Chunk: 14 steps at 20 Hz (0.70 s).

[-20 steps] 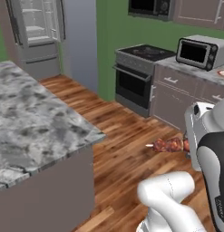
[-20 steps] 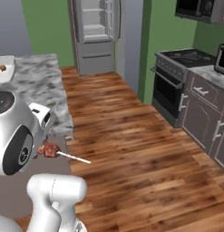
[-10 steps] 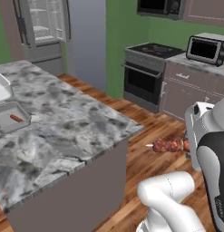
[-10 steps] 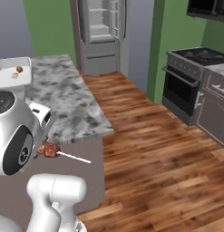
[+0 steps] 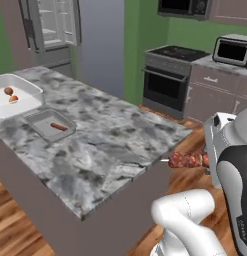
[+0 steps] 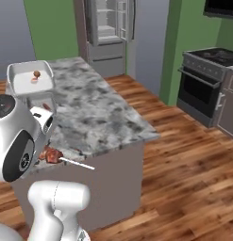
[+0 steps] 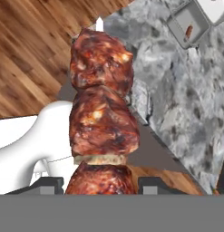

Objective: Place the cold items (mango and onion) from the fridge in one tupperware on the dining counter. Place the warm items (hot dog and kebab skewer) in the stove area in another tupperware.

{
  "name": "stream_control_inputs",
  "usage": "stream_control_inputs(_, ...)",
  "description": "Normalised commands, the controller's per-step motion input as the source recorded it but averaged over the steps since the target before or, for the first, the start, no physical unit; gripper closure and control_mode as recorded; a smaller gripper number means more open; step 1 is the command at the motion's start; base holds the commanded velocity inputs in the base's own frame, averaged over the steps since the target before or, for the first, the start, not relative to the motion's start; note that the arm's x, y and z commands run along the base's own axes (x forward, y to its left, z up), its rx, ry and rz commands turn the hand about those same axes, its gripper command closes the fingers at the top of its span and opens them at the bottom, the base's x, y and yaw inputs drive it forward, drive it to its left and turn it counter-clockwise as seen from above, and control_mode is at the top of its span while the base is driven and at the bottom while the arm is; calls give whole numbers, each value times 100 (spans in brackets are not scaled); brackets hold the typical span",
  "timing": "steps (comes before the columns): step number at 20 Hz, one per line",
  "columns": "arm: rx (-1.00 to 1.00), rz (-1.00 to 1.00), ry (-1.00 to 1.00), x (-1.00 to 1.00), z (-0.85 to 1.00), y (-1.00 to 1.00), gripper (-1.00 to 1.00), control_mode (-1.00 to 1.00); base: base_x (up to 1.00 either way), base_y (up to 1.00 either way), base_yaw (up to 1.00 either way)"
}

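My gripper (image 7: 102, 186) is shut on the kebab skewer (image 7: 102, 118), whose browned meat chunks rise between the two fingertips (image 7: 156, 183). From the base, the skewer (image 5: 187, 160) sticks out level from the hand beside the dining counter's near corner, and it also appears low on the left (image 6: 51, 154). On the counter a white tupperware (image 5: 26, 80) holds two small round items, a brown one that looks like the onion (image 5: 8, 91) and an orange one that looks like the mango (image 5: 13, 99). A grey tupperware (image 5: 39, 114) beside it holds the hot dog (image 5: 58, 126).
The grey marble dining counter (image 5: 110, 140) fills the left and middle. Behind it stands the fridge (image 5: 50, 25) with its doors open. The stove (image 5: 170, 75) and a toaster oven (image 5: 234, 50) line the right wall. Wooden floor (image 6: 184, 160) lies open to the right.
The whole picture has shifted as the base drove: the counter with both tupperwares has swung to the right. The skewer stays held the same way in the gripper.
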Motion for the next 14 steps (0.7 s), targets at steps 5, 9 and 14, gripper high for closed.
stream_control_inputs(5,0,0,0,0,0,0,100,100,-18,100,-20)
stream_control_inputs(9,0,0,0,0,0,0,100,100,-38,100,-24)
stream_control_inputs(14,0,0,0,0,0,0,100,100,-33,89,-24)
